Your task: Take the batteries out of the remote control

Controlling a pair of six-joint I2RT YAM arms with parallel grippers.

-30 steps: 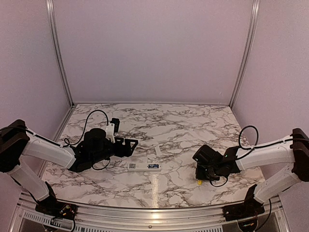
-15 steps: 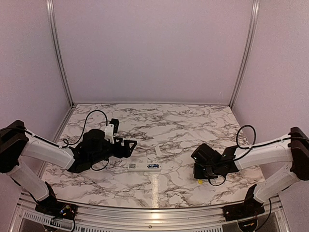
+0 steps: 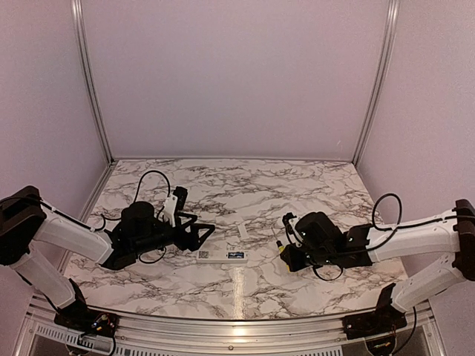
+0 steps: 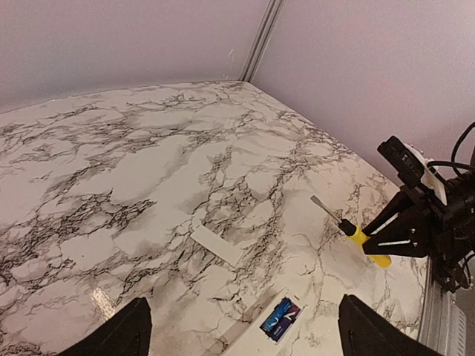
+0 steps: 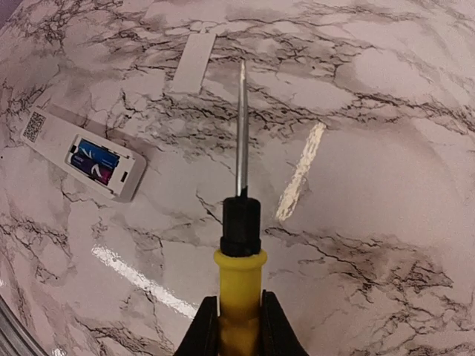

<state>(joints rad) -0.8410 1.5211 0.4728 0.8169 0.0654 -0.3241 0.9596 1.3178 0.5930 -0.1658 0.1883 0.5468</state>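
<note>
Passing the screwdriver to the left gripper looks like the step in hand, Tom. Where does everything sit?

The remote control (image 3: 221,255) lies flat on the marble-patterned table (image 3: 297,193), near the front and between the arms. Its bay faces up, with the blue cells still seated in it. The white cover piece (image 5: 193,61) lies apart, further back.

And the grippers?

The right gripper (image 5: 239,326) is clamped on the handle of the yellow-handled screwdriver (image 5: 241,215). The blade points out over the table, short of the remote and to one side of it. The left gripper (image 4: 245,326) has its fingers spread wide with nothing between them, hovering just beside the labelled end of the remote.

So how would you lever the batteries out well afterwards?

I'd swing the blade round until it lines up with the bay. Then I'd bring the tip down at one end of a cell and lift gently instead of jabbing. The remote is light and would likely skid, so the right fingers should pin the labelled end first, clear of the bay.

What could go wrong?

A cell could pop out and roll on that smooth top, I think.

What differs from a second ago?

The right arm has carried the screwdriver up off the table on its own side and in toward the remote. Its grip has tightened on the handle. The left arm has edged closer to the remote, and the remote and cover have not moved
</note>
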